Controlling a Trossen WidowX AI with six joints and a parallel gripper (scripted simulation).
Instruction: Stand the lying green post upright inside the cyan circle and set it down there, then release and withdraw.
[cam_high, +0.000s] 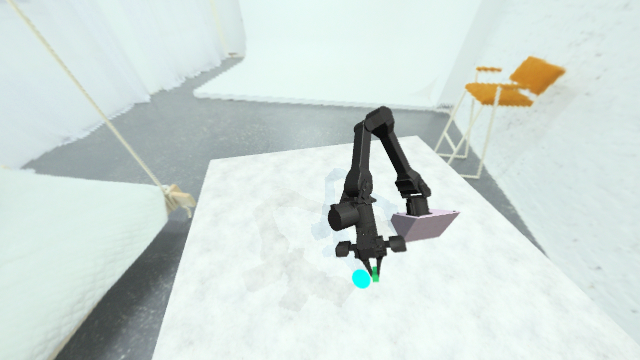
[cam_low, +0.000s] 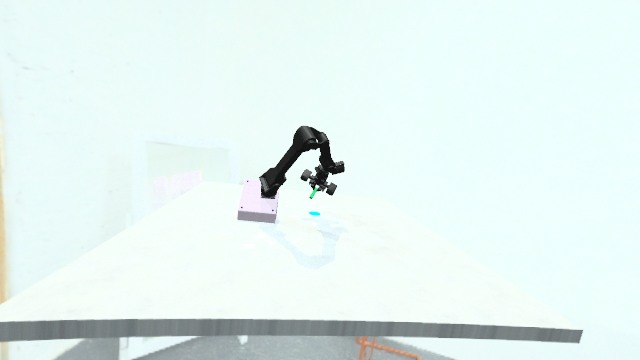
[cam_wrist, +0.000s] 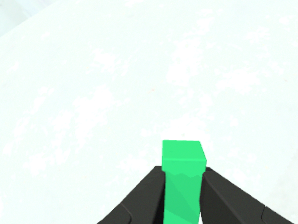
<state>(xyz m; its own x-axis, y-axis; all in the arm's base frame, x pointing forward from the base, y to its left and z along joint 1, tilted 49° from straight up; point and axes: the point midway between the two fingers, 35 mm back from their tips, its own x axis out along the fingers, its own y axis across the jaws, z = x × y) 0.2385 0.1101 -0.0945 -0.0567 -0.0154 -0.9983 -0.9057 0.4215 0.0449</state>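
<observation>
The green post (cam_high: 375, 275) (cam_low: 313, 193) (cam_wrist: 183, 175) is held in the air above the table, tilted in the exterior view. My gripper (cam_high: 374, 272) (cam_low: 315, 189) (cam_wrist: 181, 176) is shut on it, with one end of the post sticking out past the fingertips. The cyan circle (cam_high: 361, 279) (cam_low: 314, 213) lies flat on the table. In the exterior view it shows below the post, with a gap between them. The circle is not in the wrist view.
The arm's pinkish base block (cam_high: 428, 226) (cam_low: 257, 216) sits on the white table (cam_high: 225, 210) (cam_low: 200, 280). An orange chair (cam_high: 500, 94) stands on the floor beyond the table.
</observation>
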